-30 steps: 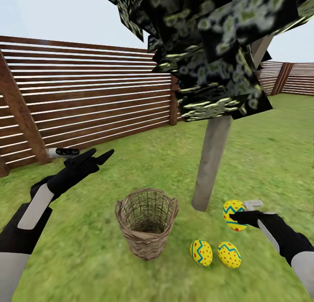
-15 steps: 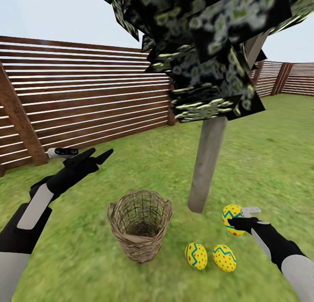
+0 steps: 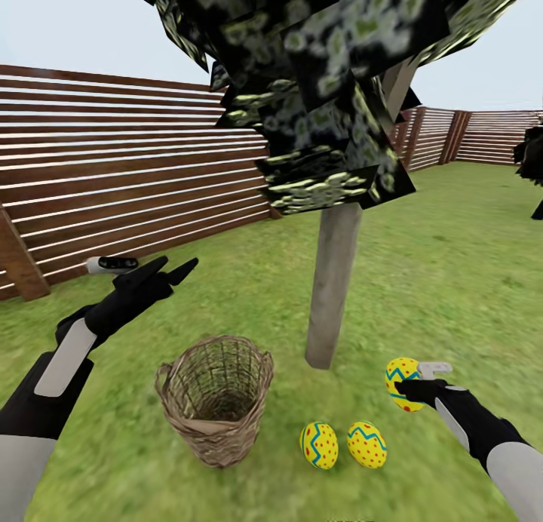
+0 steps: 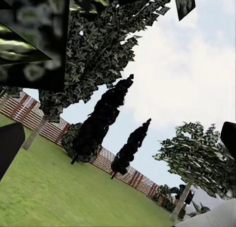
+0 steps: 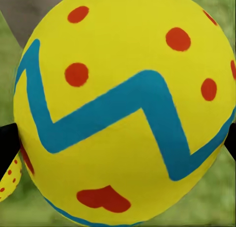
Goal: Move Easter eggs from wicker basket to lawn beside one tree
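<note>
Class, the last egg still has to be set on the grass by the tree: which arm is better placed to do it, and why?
The right arm. Its gripper already holds the third egg low over the lawn, near the trunk and the two eggs lying there. The left gripper is raised, open and empty beyond the basket.

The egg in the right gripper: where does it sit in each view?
Head view: the held egg is at lower right, right of the tree trunk, in the right gripper.
Left wrist view: not in it.
Right wrist view: the held egg is central, close up.
Shared landmark: the grey trunk behind it.
</note>
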Robot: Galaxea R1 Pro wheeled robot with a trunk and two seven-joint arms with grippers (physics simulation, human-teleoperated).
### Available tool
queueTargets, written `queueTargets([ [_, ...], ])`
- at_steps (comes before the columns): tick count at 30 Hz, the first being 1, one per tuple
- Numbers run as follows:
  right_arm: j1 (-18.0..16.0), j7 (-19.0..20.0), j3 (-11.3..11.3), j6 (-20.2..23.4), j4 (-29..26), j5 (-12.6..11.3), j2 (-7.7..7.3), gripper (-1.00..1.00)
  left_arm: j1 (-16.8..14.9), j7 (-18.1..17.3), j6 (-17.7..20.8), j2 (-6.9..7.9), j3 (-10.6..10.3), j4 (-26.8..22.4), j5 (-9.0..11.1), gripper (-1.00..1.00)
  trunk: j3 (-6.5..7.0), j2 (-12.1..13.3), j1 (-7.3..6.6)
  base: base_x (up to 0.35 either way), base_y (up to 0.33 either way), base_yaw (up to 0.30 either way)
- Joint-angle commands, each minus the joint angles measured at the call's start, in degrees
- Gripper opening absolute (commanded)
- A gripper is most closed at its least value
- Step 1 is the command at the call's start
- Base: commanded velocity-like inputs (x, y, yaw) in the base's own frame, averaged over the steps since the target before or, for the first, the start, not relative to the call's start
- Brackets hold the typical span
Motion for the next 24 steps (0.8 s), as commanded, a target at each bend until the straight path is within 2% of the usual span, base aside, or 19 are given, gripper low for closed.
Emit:
queueTargets([
  [1, 0.0, 0.1, 0.3, 0.3, 0.0, -0.7, -0.06, -1.00, 0.0, 0.0, 0.4, 0.06, -0.1, 0.0, 0.5, 1.00, -0.01, 0.0, -0.01, 0.000, 0.000, -0.272],
  [5, 0.0, 0.0, 0.3, 0.3, 0.0, -0.7, 0.15, -1.00, 0.1, 0.0, 0.4, 0.05, -0.1, 0.0, 0.5, 1.00, 0.15, 0.0, -0.01, 0.000, 0.000, -0.265],
  [7, 0.0, -0.7, 0.3, 0.3, 1.2, -0.4, 1.39, -1.00, 0.1, 0.0, 0.4, -0.01, -0.2, -0.1, 0.5, 1.00, 0.17, 0.0, -0.01, 0.111, 0.000, -0.090],
  [9, 0.0, -4.4, 0.5, -0.4, 3.9, 0.0, 2.73, -1.00, 0.1, 0.0, 0.4, -0.01, -0.2, -0.2, 0.5, 1.00, 0.17, 0.0, -0.01, 0.215, 0.000, -0.022],
  [10, 0.0, -6.0, 0.5, -1.4, 4.6, 0.0, 3.36, -1.00, 0.1, 0.0, 0.4, -0.02, -0.2, -0.3, 0.5, 1.00, 0.17, 0.0, -0.01, 0.244, 0.000, -0.007],
  [11, 0.0, -7.7, 0.7, -3.0, 5.7, 0.0, 4.70, -1.00, 0.1, 0.0, 0.4, -0.02, -0.2, -0.3, 0.5, 1.00, 0.17, 0.0, -0.01, 0.253, 0.000, -0.002],
  [13, 0.0, -8.6, 0.8, -6.5, 7.1, 0.1, 5.92, -1.00, 0.1, 0.0, 0.4, -0.03, -0.2, -0.4, 0.5, 1.00, 0.17, 0.0, -0.01, 0.274, 0.000, -0.001],
  [16, 0.0, -8.8, 1.0, -7.7, 7.4, 0.0, 6.08, -1.00, 0.1, 0.0, 0.4, -0.03, -0.2, -0.4, 0.5, 1.00, 0.17, 0.0, -0.01, 0.271, 0.000, 0.000],
  [21, 0.0, -9.4, 0.9, -7.9, 7.8, 0.0, 6.06, -1.00, 0.1, 0.0, 0.4, -0.03, -0.3, -0.5, 0.5, 1.00, 0.17, 0.0, -0.01, 0.032, 0.000, 0.000],
  [22, -0.1, -13.2, 0.7, -7.7, 9.3, -0.2, 6.04, -1.00, 0.1, 0.0, 0.4, -0.03, -0.3, -0.6, 0.5, 1.00, 0.17, 0.0, -0.01, 0.001, 0.000, 0.000],
  [24, -0.4, -18.1, 0.6, -7.7, 12.1, -0.4, 6.08, -1.00, 0.1, 0.0, 0.4, -0.31, -0.3, -0.6, 0.5, 1.00, 0.17, 0.0, -0.01, 0.000, 0.000, 0.000],
])
